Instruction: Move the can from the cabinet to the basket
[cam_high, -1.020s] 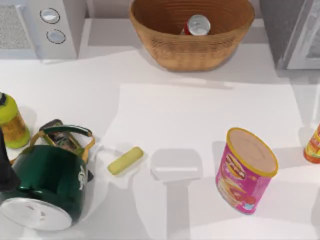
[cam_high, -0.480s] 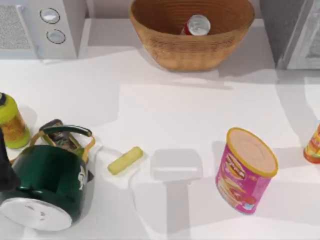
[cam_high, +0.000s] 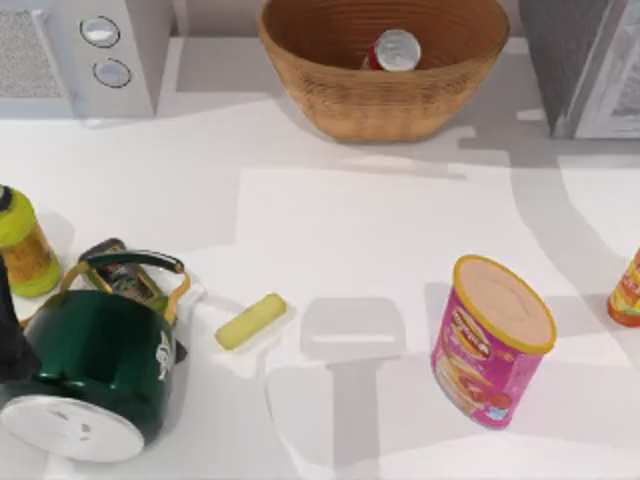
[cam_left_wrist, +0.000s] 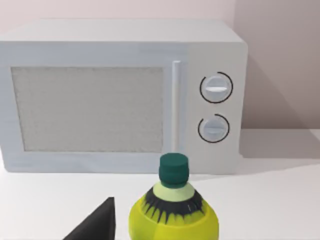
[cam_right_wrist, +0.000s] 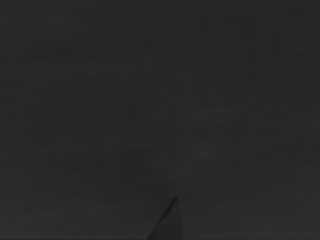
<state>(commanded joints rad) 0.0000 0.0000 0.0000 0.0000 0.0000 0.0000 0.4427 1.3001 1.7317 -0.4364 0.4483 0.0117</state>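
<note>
The red can (cam_high: 394, 50) lies inside the woven wicker basket (cam_high: 330, 95) at the back middle of the table (cam_high: 380, 230), its shiny silver top facing up and its body leaning against the basket's inner wall. The dark grey cabinet (cam_high: 565, 60) with its pale framed door stands just to the right of the basket, at the table's back right corner. At the back left sits a white microwave (cam_high: 85, 55) with two round knobs; the left wrist view looks straight at its door and has a yellow-green bottle (cam_left_wrist: 172, 215) with a dark green cap close in front. That bottle stands at the table's left edge, just behind a dark green kettle (cam_high: 95, 370). A small yellow-green block (cam_high: 250, 321) lies beside the kettle. A tall pink snack canister (cam_high: 490, 345) with a yellow rim stands right of centre, and an orange bottle (cam_high: 626, 290) sits at the right edge. A dark finger (cam_left_wrist: 97, 225) of the left gripper juts into the left wrist view near the bottle; I cannot tell whether that gripper is spread or closed. The right wrist view is dark.
</note>
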